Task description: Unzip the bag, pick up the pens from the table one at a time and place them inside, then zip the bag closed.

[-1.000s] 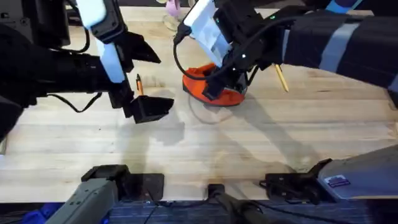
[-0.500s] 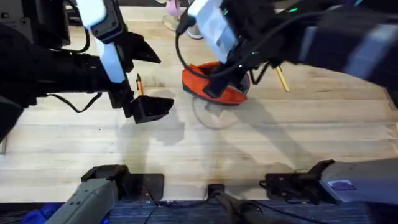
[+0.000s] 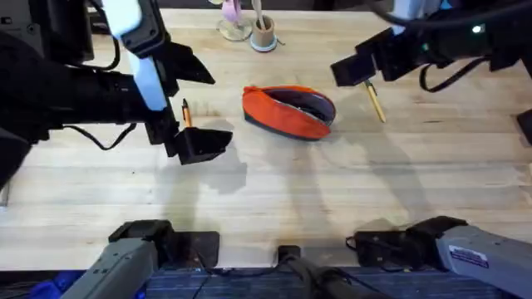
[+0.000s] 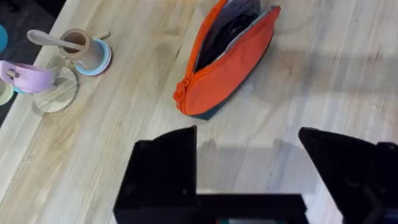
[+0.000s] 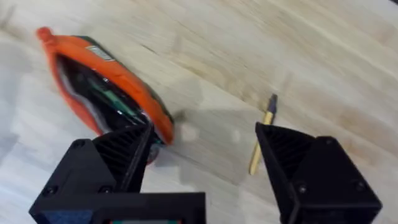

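Note:
The orange bag [image 3: 288,110] lies mid-table with its zipper open and its dark inside showing. In the right wrist view the bag [image 5: 106,93] holds green sticks. One yellow pen [image 3: 376,101] lies to its right, just under my right gripper [image 3: 366,66], which hovers open and empty; the same pen [image 5: 261,134] shows between the right gripper's [image 5: 208,162] fingers, on the wood below. A second orange pen [image 3: 186,112] lies left of the bag, by my open, empty left gripper [image 3: 199,108]. From the left wrist, the bag [image 4: 227,62] lies beyond the left gripper [image 4: 249,168].
A small round cup [image 3: 263,33] with pale sticks and a glass with a pink thing [image 3: 231,12] stand at the table's far edge, behind the bag. The wooden table [image 3: 332,191] spreads wide toward the near edge.
My right arm has lifted off the bag and swung back to the right, above the yellow pen. The bag now lies uncovered and open. The left arm has not moved.

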